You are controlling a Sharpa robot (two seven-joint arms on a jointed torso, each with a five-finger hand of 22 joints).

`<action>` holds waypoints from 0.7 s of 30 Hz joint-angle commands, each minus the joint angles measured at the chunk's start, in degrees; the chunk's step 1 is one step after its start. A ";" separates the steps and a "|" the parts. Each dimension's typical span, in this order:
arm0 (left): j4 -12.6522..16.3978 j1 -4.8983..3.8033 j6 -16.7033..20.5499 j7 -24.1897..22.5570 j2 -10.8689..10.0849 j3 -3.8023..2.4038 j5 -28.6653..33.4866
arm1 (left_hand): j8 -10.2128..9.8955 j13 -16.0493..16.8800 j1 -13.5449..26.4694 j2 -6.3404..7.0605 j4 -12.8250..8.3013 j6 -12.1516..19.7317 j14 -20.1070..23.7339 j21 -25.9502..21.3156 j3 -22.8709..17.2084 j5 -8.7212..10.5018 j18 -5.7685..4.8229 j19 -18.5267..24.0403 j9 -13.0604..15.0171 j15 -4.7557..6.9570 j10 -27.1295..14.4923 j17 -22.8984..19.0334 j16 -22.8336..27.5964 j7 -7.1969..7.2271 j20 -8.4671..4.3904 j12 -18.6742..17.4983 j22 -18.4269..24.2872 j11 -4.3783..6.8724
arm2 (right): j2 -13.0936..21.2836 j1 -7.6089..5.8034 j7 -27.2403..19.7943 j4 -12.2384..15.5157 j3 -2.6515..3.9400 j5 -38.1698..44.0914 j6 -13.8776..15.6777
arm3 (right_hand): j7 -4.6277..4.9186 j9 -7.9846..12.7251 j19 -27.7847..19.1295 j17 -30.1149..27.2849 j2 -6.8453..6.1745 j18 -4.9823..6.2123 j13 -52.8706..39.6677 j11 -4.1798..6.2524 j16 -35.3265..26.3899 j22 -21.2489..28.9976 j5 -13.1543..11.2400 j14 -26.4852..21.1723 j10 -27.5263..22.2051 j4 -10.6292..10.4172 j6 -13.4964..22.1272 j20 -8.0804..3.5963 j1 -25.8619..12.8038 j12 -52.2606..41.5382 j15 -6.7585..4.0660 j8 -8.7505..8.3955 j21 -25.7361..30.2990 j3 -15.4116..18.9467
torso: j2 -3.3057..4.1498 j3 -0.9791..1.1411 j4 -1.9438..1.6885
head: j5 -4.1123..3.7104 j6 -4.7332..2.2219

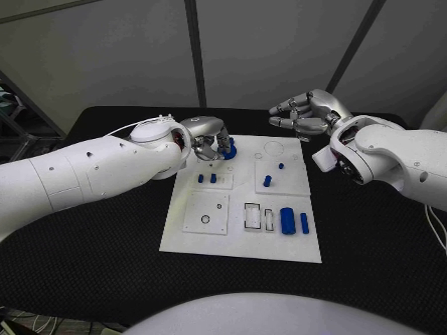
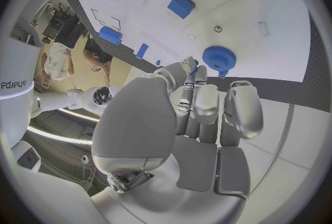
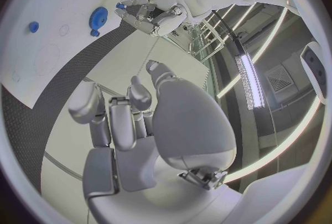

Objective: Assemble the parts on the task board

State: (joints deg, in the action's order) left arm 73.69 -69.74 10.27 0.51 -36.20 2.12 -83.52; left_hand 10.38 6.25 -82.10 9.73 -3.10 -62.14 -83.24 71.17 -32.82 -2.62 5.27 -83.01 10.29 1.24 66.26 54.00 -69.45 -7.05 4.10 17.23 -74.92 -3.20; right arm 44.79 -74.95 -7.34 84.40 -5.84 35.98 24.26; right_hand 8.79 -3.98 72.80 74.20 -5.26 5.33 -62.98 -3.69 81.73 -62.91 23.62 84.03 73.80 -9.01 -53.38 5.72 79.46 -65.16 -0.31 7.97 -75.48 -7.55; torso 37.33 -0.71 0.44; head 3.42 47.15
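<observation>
The white task board [image 1: 239, 241] lies mid-table. My left hand [image 1: 209, 140] hovers over its far left corner, beside a blue gear [image 1: 230, 149] that stands on the board. Thumb and a finger of the left hand [image 2: 193, 119] pinch a small blue part [image 2: 196, 64] just short of the gear [image 2: 219, 59]. The right wrist view also catches that left hand [image 3: 154, 12], the small part [image 3: 122, 6] and the gear [image 3: 98, 16]. My right hand [image 1: 308, 115] floats beyond the board's far right corner, fingers apart and loosely bent, holding nothing.
Two short blue pegs [image 1: 207, 179] stand on the board's left half and two more [image 1: 274, 173] on its right. A blue cylinder [image 1: 287, 220] and a thin blue bar [image 1: 304, 222] lie near the right front. Black table surrounds the board.
</observation>
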 commanded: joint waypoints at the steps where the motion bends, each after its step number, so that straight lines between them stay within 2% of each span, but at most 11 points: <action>1: 0.52 0.06 -0.44 0.62 -1.04 -0.14 0.74 | -0.24 0.06 0.75 0.06 -0.19 -0.48 -0.23 0.27 -0.31 -0.16 -1.05 -0.54 -0.09 0.21 0.41 -0.09 -0.27 0.00 0.03 -0.22 -2.35 0.01 | 0.02 -0.10 -0.51 -0.02 0.03 -0.27 -0.25 | 0.07 0.05 0.34 0.13 0.14 0.32 -0.08 0.04 -0.20 -0.06 0.29 2.61 0.11 -0.29 0.28 -0.04 -0.61 -0.04 -0.33 0.07 0.26 -0.17 | -0.01 0.06 0.02 | 0.15 0.04; 9: 1.10 0.88 -1.64 1.54 -3.51 -0.19 1.56 | -0.29 0.01 0.95 0.13 -0.23 -0.59 -0.22 0.29 -0.28 -0.16 -1.05 -0.54 -0.14 0.20 0.53 -0.15 -0.30 -0.03 0.04 -0.37 -2.38 -0.01 | -0.04 -0.09 -0.48 -0.16 0.02 -0.28 -0.31 | 0.07 0.05 0.34 0.13 0.14 0.32 -0.08 0.04 -0.20 -0.06 0.29 2.61 0.11 -0.29 0.28 -0.04 -0.61 -0.04 -0.33 0.07 0.26 -0.17 | 0.03 -0.01 -0.04 | 0.27 0.06; 14: 1.00 1.32 -1.92 1.82 -4.04 -0.20 1.68 | -0.29 0.01 0.95 0.13 -0.23 -0.59 -0.22 0.29 -0.28 -0.16 -1.05 -0.54 -0.14 0.20 0.53 -0.15 -0.30 -0.03 0.04 -0.37 -2.38 -0.01 | -0.10 -0.09 -0.47 -0.22 0.02 -0.28 -0.36 | 0.07 0.05 0.34 0.13 0.14 0.32 -0.08 0.04 -0.20 -0.06 0.29 2.61 0.11 -0.29 0.28 -0.04 -0.61 -0.04 -0.33 0.07 0.26 -0.17 | 0.07 -0.01 0.15 | 0.53 -0.03; 21: 0.88 1.52 -2.10 1.97 -4.19 -0.20 1.72 | -0.32 -0.01 1.01 0.15 -0.24 -0.62 -0.22 0.32 -0.27 -0.16 -1.06 -0.55 -0.17 0.20 0.56 -0.18 -0.30 -0.04 0.04 -0.42 -2.41 -0.02 | -0.11 -0.08 -0.44 -0.26 0.02 -0.28 -0.38 | 0.07 0.05 0.34 0.13 0.14 0.32 -0.08 0.04 -0.20 -0.06 0.29 2.61 0.11 -0.29 0.28 -0.04 -0.61 -0.04 -0.33 0.07 0.26 -0.17 | 0.14 0.04 0.15 | 0.51 0.02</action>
State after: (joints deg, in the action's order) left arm 74.52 -68.18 8.86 2.00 -40.35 1.98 -82.25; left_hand 10.37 6.28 -81.64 9.73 -3.25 -62.35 -83.24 71.14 -32.97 -2.62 5.26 -83.01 10.05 1.24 66.27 53.89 -69.45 -7.26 4.10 17.00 -74.92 -3.21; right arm 44.71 -74.94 -7.34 84.11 -5.85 35.90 24.23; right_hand 8.79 -3.98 72.80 74.27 -5.26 5.33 -62.98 -3.68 81.73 -62.91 23.61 84.04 73.80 -9.01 -53.38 5.72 79.46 -65.16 -0.31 7.97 -75.48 -7.55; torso 37.41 -0.70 0.57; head 3.97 47.13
